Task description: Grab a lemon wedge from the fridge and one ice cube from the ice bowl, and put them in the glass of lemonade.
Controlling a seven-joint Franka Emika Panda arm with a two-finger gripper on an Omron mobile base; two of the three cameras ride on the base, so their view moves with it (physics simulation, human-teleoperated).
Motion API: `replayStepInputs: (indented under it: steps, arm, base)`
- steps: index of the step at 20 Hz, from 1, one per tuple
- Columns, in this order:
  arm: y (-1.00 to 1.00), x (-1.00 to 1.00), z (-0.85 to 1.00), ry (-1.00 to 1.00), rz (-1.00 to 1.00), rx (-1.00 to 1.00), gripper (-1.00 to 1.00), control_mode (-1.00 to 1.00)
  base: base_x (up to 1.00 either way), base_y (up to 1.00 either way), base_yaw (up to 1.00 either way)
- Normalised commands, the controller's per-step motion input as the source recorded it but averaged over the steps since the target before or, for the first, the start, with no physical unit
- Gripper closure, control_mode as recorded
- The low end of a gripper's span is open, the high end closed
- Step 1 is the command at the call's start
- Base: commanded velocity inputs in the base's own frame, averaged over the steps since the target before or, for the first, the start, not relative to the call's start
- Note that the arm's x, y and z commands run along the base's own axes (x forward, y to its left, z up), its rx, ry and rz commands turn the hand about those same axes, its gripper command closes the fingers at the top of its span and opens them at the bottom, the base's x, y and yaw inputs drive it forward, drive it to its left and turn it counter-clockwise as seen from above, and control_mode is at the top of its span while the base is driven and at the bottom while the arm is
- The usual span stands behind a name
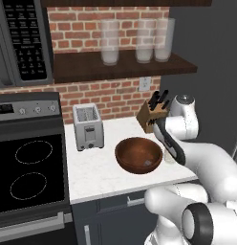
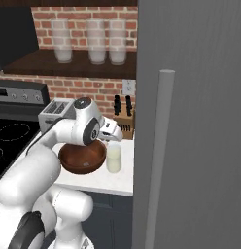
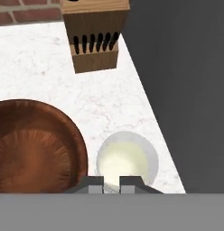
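landmark: we take the glass of lemonade (image 3: 127,160) as reference; it stands on the white counter (image 1: 96,174), close to the counter's front edge.
gripper (image 3: 111,186): directly above the glass, fingertips drawn nearly together with only a thin gap; we see a small greyish piece between them, likely an ice cube.
ice bowl (image 1: 138,154): just beside the glass on the stove side, rims nearly touching; a small pale patch inside may be an ice cube, too faint for us to confirm.
lemon wedge: we cannot make one out, neither in the glass nor at the fingertips.
fridge (image 2: 190,121): a dark wall just beside the glass on the far side from the bowl, door closed, bar handle (image 2: 159,155) toward us.
knife block (image 3: 95,38): behind the glass, against the brick wall.
toaster (image 1: 88,126): well beyond the bowl from the glass.
step in hand: we judge a drop over the glass, or a hover just before one.
next move: a straight lift clear of the rim before any sideways travel.
open room: bare counter behind the glass toward the knife block; little clearance to bowl, fridge and counter edge.
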Motion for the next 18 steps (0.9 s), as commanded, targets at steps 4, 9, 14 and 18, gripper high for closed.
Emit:
replayStepInputs:
  steps: [4, 9, 14, 18]
  arm:
    - [-0.50, 0.20, 0.01, 0.00, -0.14, 0.00, 1.00, -1.00]
    - [-0.01, 0.33, -0.05, 0.01, -0.01, -0.03, 1.00, -1.00]
    - [0.01, 0.31, -0.15, 0.02, 0.00, -0.02, 1.00, -1.00]
    - [0.00, 0.01, -0.27, 0.07, 0.00, -0.01, 1.00, -1.00]
  base:
    - [0.00, 0.00, 0.00]
    - [0.00, 0.00, 0.00]
    - [0.00, 0.00, 0.00]
    - [0.00, 0.00, 0.00]
